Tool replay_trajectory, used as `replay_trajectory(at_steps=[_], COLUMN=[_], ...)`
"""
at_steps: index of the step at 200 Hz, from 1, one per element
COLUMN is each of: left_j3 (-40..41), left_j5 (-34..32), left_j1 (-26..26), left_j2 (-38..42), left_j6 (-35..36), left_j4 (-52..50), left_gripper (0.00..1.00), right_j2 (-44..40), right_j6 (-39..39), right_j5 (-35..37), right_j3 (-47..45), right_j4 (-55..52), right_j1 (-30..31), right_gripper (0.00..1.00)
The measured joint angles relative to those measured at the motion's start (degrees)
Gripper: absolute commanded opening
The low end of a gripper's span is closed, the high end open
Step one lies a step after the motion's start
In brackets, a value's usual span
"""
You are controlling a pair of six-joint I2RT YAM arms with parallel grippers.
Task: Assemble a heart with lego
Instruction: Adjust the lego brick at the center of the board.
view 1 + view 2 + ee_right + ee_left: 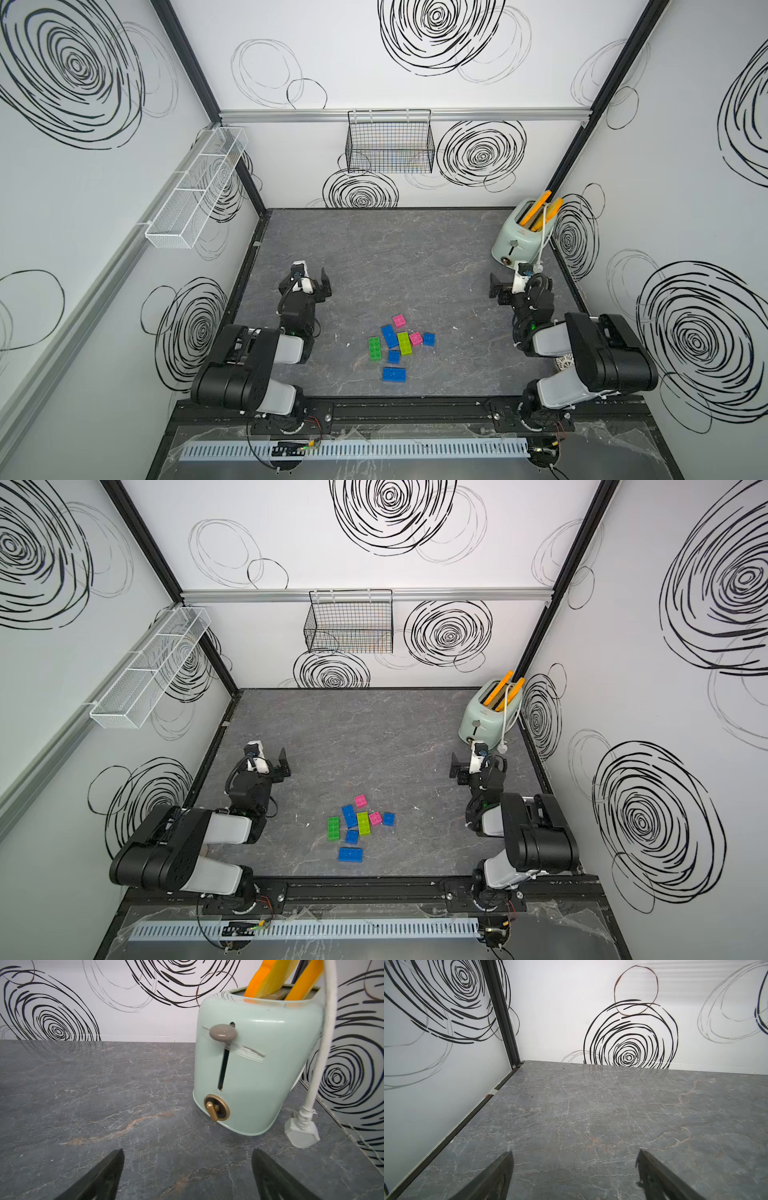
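Observation:
The lego lies loose on the grey table, toward the front middle, in both top views. A blue oblong brick (390, 336), a lime oblong (404, 343) and a pink square (416, 338) touch side by side. Round them lie a pink square (399, 320), a blue square (429, 339), a green oblong (375, 347), a blue square (394, 356) and a blue oblong (394, 374). No heart is in view. My left gripper (309, 279) (574, 1153) is open over bare table, left of and behind the bricks. My right gripper (519, 283) (187, 1151) is open, facing the toaster.
A mint toaster (521, 232) (255, 1064) holding orange slices stands at the back right, its white cord and plug (301, 1130) beside it. A black wire basket (390, 141) hangs on the back wall. A white mesh shelf (195, 191) hangs on the left wall.

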State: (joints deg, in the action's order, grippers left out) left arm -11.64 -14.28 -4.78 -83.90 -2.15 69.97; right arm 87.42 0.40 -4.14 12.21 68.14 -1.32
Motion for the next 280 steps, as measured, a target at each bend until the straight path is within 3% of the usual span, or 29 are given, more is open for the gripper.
replay_trajectory(at_steps=[120,148,179,214,240,280], left_j3=[0.0,-4.6,-16.6,-22.7,-25.5,-27.0], left_j5=[-1.0,-8.7,-24.3,-36.7,-40.5,-40.4], left_j1=[-0.5,-4.6,-11.2,-24.0,-35.0,-48.7], left_j2=[0.3,6.3,12.1,16.0,16.0,17.2], left_j6=[0.1,-0.6,-6.5,-16.7,-25.2,-37.5], left_j4=[-0.3,-13.2,-31.3,-50.2,-64.7,-82.7], left_gripper=[0.97,0.97,0.97,0.97,0.97,0.97], right_j2=[0.0,0.0,0.0,0.0,0.0,0.0], right_j6=[0.0,0.0,0.0,0.0,0.0,0.0], right_j5=[0.0,0.0,0.0,0.0,0.0,0.0], right_j3=[0.0,0.0,0.0,0.0,0.0,0.0], right_j4=[0.0,0.0,0.0,0.0,0.0,0.0], right_j1=[0.0,0.0,0.0,0.0,0.0,0.0], right_gripper=[0.99,0.99,0.99,0.99,0.99,0.99])
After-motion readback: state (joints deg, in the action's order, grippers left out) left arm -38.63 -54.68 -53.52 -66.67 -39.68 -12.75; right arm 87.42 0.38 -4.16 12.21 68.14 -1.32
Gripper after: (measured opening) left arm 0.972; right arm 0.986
